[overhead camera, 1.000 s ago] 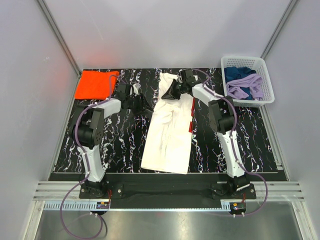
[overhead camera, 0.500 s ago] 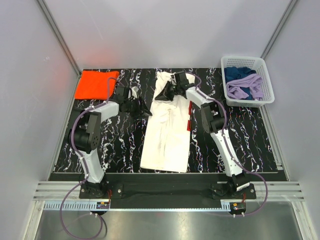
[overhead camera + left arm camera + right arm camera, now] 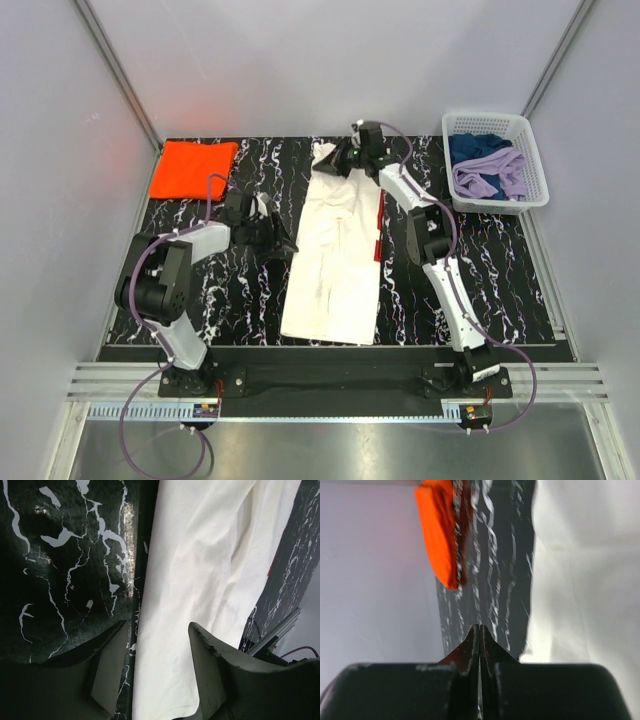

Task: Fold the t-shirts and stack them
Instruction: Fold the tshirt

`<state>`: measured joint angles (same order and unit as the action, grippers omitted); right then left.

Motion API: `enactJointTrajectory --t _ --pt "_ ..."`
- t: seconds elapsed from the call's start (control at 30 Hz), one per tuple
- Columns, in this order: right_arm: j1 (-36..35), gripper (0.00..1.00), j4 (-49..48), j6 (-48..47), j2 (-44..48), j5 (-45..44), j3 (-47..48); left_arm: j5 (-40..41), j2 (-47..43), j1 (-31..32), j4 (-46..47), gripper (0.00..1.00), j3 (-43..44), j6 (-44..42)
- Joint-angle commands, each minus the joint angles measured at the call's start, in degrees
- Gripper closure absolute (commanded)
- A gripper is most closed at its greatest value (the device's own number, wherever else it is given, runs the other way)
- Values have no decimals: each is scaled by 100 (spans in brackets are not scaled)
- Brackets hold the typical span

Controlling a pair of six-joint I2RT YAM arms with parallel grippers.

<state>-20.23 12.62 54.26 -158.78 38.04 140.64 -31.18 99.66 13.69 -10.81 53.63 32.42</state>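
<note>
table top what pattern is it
The table is black with white marble-like veins; the left wrist view shows it best.

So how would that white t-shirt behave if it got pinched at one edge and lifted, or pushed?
Likely floppy: the white t-shirt lies flat with soft creases, so a lifted edge would probably drape, not hold shape. It looks thin, so probably light. Pushed across the table, it may bunch up rather than slide whole.

No legible text, red print (image 3: 381,228) on white t-shirt (image 3: 335,260) unreadable
</note>
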Motion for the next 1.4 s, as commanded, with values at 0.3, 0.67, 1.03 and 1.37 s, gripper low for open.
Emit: enactJointTrajectory --t 0.3,0.67,1.03,1.37 --pt "-69 100 -445 744 -1330 -570 1430 200 -1185 125 369 39 -704 387" --pt "63 83 1299 -590 178 -578 1204 647 -2538 432 -1377 38 -1249 300" --pt "-131 19 3186 -2798 5301 -799 -4303 553 -3347 678 -2103 42 -1828 290" --pt "-130 0 2559 -1945 9457 90 -9298 578 -4401 898 -1696 44 -2646 1037"
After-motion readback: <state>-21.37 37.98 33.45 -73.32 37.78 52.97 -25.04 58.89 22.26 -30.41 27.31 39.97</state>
